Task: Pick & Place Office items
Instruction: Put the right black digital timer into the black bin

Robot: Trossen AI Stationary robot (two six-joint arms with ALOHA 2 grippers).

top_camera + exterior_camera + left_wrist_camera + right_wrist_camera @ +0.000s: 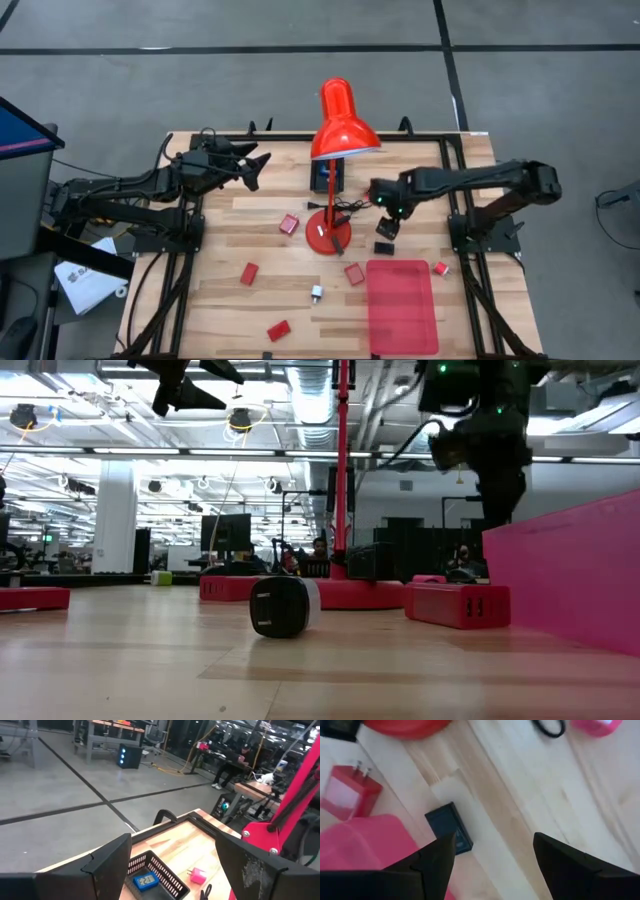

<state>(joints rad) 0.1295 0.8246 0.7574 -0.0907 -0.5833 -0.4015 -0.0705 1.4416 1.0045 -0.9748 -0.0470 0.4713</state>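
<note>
The right gripper (386, 224), fingers spread and empty, hovers just above a small flat black rectangular block (449, 827) lying on the pale wooden table (250, 310), beside the flat red rectangular tray (402, 305); the block looks light, rigid and smooth, probably best pinched across its narrow sides; the left gripper (258, 166) waits spread apart, well clear.

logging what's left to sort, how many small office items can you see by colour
red blocks: 5
pink piece: 1
black piece: 1
white-silver piece: 1
blue piece: 1
total: 9
</note>
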